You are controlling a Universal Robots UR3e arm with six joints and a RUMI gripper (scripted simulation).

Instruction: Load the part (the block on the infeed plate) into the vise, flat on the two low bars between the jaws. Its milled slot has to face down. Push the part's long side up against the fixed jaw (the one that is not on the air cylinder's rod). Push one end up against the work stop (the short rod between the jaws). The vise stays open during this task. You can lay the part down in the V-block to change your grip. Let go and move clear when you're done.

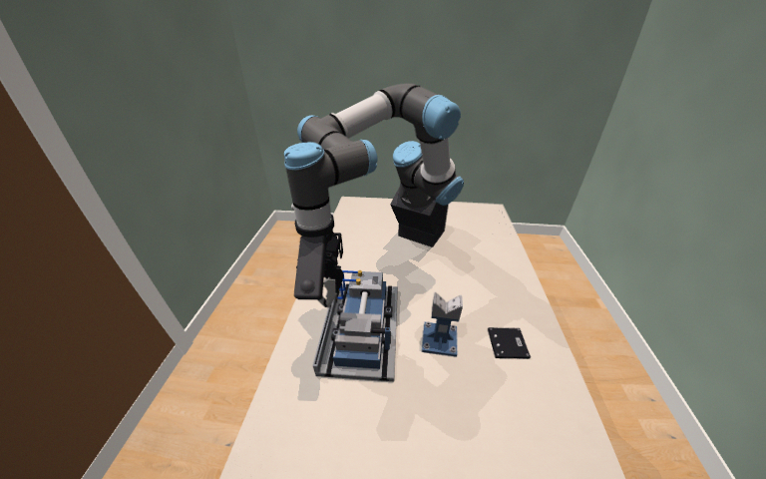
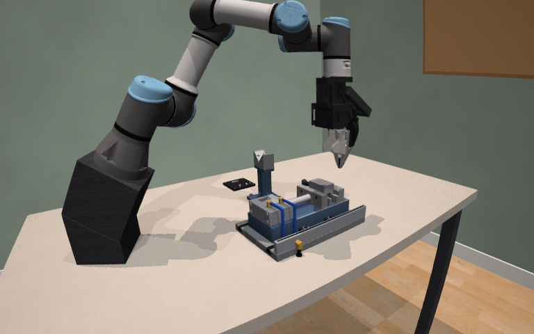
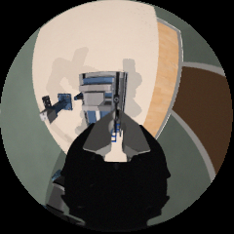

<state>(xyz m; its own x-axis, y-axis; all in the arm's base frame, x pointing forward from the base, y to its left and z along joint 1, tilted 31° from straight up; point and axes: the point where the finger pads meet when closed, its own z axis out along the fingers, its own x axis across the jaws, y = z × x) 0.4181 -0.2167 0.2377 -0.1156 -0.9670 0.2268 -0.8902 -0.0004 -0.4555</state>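
Note:
My gripper is shut with nothing between the fingers. It points straight down and hangs well above the table, just beyond the vise's grey side rail. In the top view it is at the vise's back left corner. The vise is open, with the air cylinder at one end and grey jaws at the other. A grey block lies between the jaws; I cannot tell the part from the jaw faces, nor where its slot faces. The black infeed plate has no block on it. In the wrist view the closed fingers point at the vise.
The blue V-block stand is between the vise and the infeed plate, and its V is empty. The arm's dark base is at the table's back. The table's left edge runs close to the vise.

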